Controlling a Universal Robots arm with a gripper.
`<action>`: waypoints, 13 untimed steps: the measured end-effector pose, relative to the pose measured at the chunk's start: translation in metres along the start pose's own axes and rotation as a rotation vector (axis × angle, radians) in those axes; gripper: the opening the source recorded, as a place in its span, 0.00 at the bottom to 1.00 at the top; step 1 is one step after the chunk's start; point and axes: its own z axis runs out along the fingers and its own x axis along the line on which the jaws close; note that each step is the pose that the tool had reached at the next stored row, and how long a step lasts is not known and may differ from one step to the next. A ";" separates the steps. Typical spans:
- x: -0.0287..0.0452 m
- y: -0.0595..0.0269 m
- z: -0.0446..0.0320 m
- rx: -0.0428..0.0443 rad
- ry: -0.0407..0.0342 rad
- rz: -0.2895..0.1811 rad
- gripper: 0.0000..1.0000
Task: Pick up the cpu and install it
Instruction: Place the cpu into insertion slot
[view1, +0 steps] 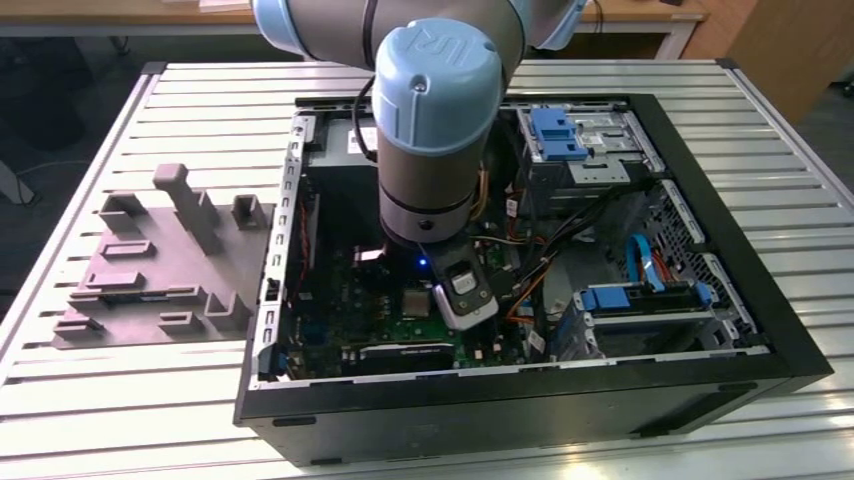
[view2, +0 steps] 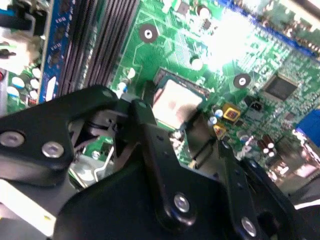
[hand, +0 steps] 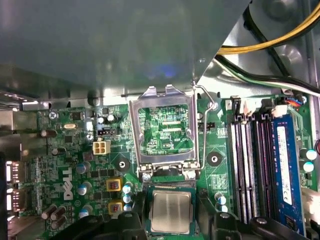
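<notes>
The gripper (hand: 172, 222) is part shut, 2 fingers gripping the cpu (view2: 175, 102) lying flat on the board (hand: 70, 150) by opposite edges. It looks light, stiff, thin and fragile; hold opposite edges.

The exterior view looks steeply down from above on the open computer case (view1: 534, 420) on the table (view1: 200, 400). Both wrist views sit close over the green board (hand: 212, 177), looking past the fingers (view2: 150, 132) from opposing sides. They share the cpu (view2: 175, 102) (hand: 171, 210) between the fingers.
</notes>
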 end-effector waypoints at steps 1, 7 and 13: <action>0.0000 0.0000 0.0000 -0.0001 0.0002 -0.003 0.52; -0.0001 0.0001 -0.0019 -0.0004 0.0006 -0.013 0.47; 0.0001 0.0000 -0.0030 -0.0015 0.0014 -0.022 0.47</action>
